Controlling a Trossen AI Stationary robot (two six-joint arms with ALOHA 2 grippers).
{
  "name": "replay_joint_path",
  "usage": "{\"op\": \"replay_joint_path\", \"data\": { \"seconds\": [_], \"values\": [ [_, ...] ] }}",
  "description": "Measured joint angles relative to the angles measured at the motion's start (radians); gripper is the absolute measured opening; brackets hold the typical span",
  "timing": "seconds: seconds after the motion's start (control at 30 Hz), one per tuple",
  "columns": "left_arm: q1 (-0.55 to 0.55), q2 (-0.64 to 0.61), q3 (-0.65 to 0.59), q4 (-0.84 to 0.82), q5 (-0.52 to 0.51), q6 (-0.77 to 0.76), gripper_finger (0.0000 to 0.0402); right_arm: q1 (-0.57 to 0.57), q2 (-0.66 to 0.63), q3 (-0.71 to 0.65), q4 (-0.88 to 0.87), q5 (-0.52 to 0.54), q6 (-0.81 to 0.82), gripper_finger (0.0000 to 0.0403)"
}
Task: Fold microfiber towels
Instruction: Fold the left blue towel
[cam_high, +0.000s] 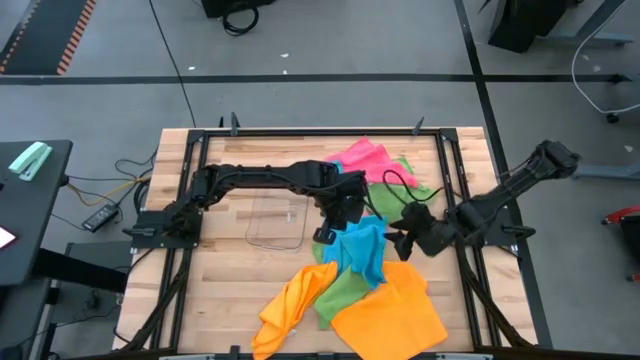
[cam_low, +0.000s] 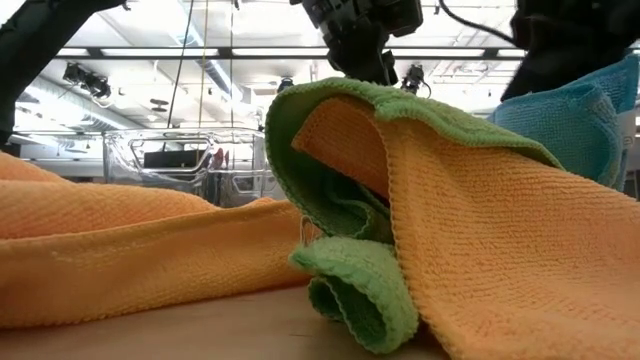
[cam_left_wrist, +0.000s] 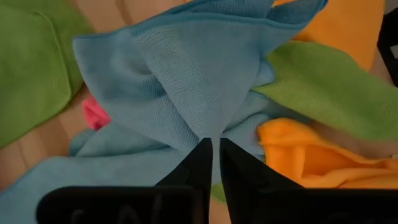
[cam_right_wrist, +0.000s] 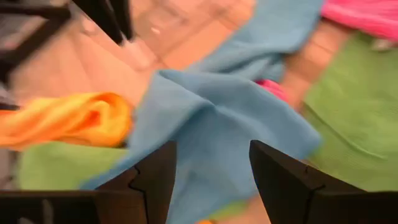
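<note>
The blue towel, soft and ribbed, is bunched into peaked folds, pinched by the left gripper; the right gripper, at three o'clock, is spread open.

Sky-blue towel, orange towel, green towel, pink towel

Between the nearly shut jaws of the left gripper, the blue towel hides its own pinched corner. Beside the wide-set jaws of the right gripper, the pink towel blurs, cut off by the edge.
</note>
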Motion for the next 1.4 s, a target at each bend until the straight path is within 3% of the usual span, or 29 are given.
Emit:
{"op": "replay_joint_path", "data": {
  "seconds": [0.17, 0.3, 0.67, 0.93, 1.4],
  "values": [
    [0.003, 0.000, 0.000, -0.002, 0.000, -0.050, 0.0035, -0.121, -0.022, -0.046, 0.063, -0.158, -0.031, 0.0219],
    [0.003, 0.000, 0.000, -0.005, 0.000, -0.058, 0.0027, -0.201, -0.021, -0.055, 0.087, -0.272, -0.017, 0.0248],
    [0.003, 0.001, 0.000, -0.023, -0.009, -0.083, 0.0026, -0.286, -0.004, -0.055, 0.156, -0.379, -0.056, 0.0324],
    [0.017, -0.016, -0.001, -0.041, -0.018, -0.078, 0.0014, -0.382, 0.039, -0.055, 0.251, -0.557, -0.076, 0.0327],
    [0.041, -0.036, -0.001, -0.079, -0.021, -0.101, 0.0019, -0.405, 0.157, -0.055, 0.343, -0.640, -0.068, 0.0284]
  ]
}}
